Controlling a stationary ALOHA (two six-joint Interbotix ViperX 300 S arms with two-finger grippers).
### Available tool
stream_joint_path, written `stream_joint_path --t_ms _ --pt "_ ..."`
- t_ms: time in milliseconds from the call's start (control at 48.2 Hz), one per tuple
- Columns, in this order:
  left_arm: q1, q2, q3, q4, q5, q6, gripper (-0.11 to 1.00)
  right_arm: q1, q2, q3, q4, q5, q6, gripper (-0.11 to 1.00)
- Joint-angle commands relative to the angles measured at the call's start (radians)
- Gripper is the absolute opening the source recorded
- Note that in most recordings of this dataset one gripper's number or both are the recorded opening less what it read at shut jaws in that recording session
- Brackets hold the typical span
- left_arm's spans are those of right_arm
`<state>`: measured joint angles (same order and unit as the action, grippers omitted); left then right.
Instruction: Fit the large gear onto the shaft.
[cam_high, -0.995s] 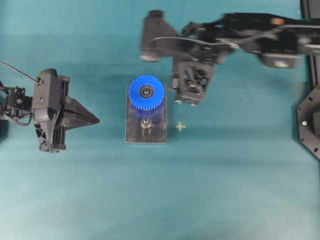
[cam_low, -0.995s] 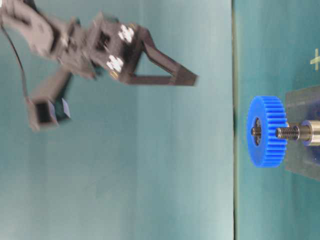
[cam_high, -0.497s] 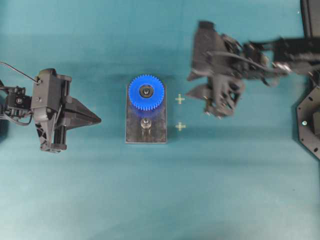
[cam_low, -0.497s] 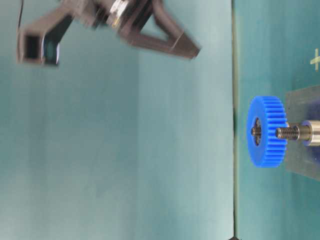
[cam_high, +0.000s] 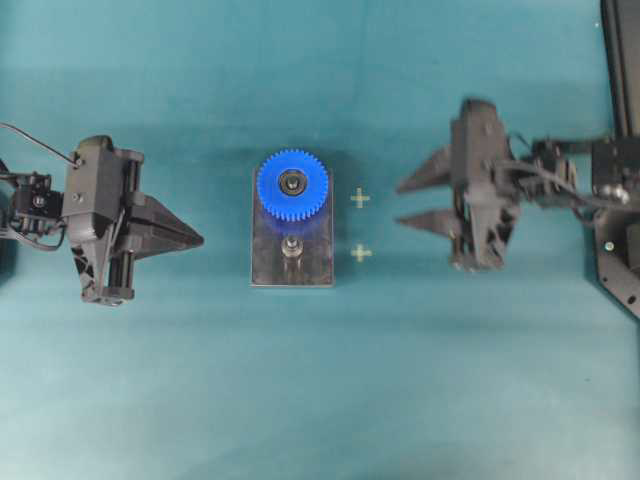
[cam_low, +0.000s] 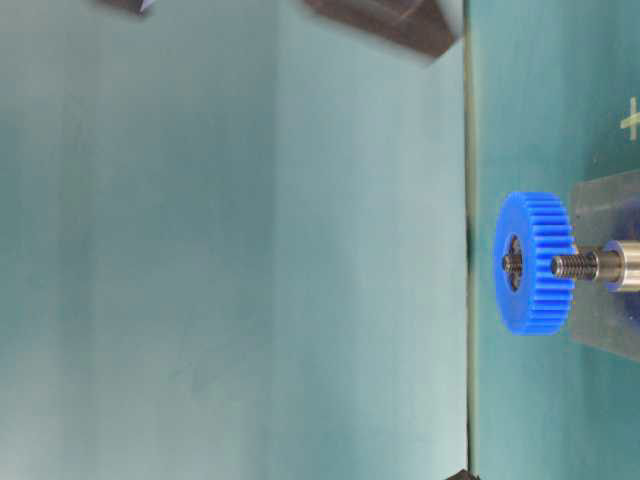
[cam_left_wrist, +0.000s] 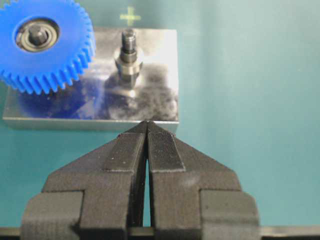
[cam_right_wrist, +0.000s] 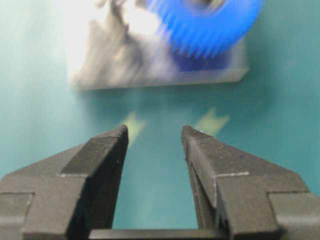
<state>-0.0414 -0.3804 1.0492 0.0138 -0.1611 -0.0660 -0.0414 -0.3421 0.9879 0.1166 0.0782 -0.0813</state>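
The blue gear (cam_high: 292, 185) sits on the peg (cam_high: 292, 182) at the 12 o'clock end of the grey plate (cam_high: 291, 262), seated flat with the peg's tip showing through its dark hub. The second peg (cam_high: 291, 246), towards 6 o'clock on the same plate, is bare. The left gripper (cam_high: 196, 238) hangs at 9 o'clock from the plate, well apart from it, its fingers pressed together with nothing between them. The right gripper (cam_high: 404, 203) hangs at 3 o'clock, also well apart from the plate, its fingers spread and empty, pointing at the plate. Two small yellow crosses (cam_high: 360, 199) mark the green table (cam_high: 320, 400) between the plate and the right gripper.
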Motion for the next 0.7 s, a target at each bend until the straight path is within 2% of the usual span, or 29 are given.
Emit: stream_joint_path --t_ms 0,187,497,684 --pt "0.000 -0.005 -0.020 0.003 -0.009 -0.003 0.00 0.017 0.012 0.002 0.002 -0.017 0.034 0.50" --pt "0.000 -0.003 -0.014 0.002 -0.009 -0.003 0.00 0.023 0.066 -0.006 0.003 -0.091 0.086 0.50" --pt "0.000 -0.018 -0.021 0.003 -0.015 0.026 0.00 0.034 0.084 0.002 -0.005 -0.273 0.084 0.50" --pt "0.000 -0.029 0.005 0.003 -0.064 0.044 0.00 0.034 0.078 0.018 -0.003 -0.328 0.087 0.50"
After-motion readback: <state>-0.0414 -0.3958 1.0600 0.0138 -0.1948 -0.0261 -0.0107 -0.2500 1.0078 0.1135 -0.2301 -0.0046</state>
